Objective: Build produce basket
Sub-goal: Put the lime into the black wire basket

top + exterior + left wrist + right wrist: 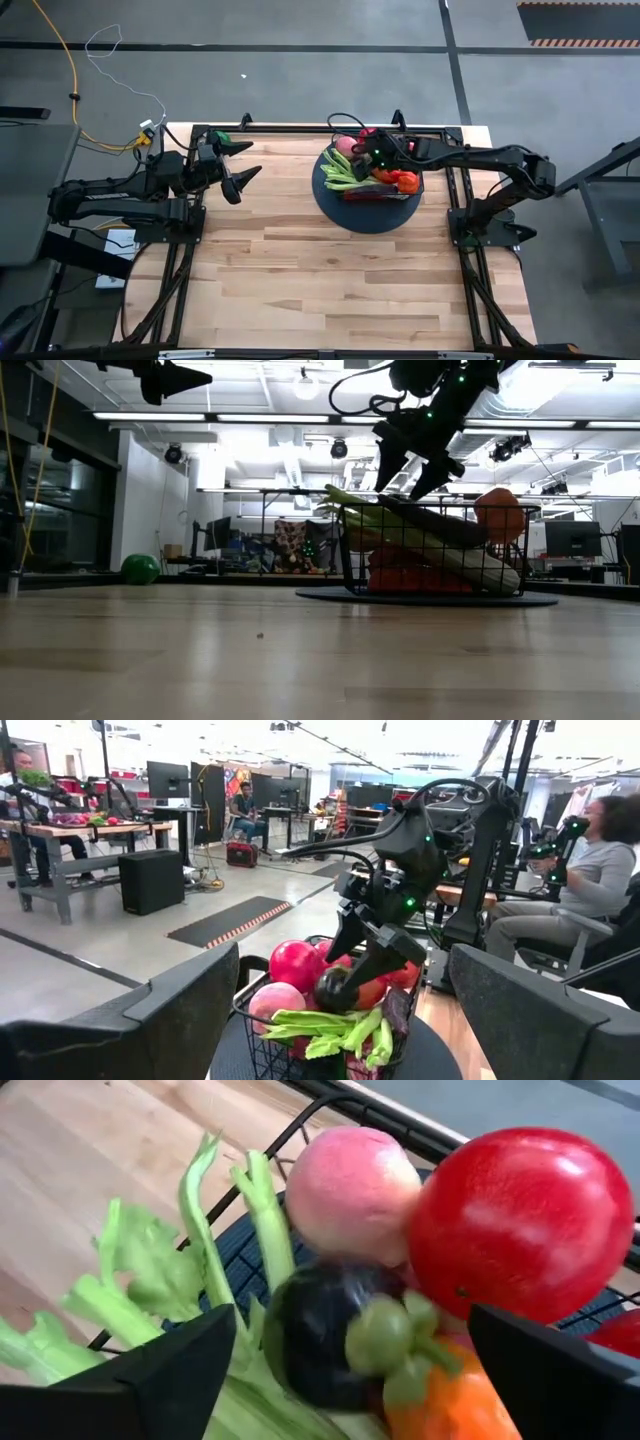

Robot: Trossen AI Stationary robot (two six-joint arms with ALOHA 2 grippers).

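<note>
Two tools spread: right tool hung directly over the basket, eggplant dropping between its fingers; left tool waited well apart.

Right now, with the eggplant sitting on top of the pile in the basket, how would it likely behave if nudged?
The eggplant looks rounded and glossy, so it would probably roll or slip. It rests on celery and round fruit rather than a flat base, so it may shift. The open right gripper hangs just above it.
</note>
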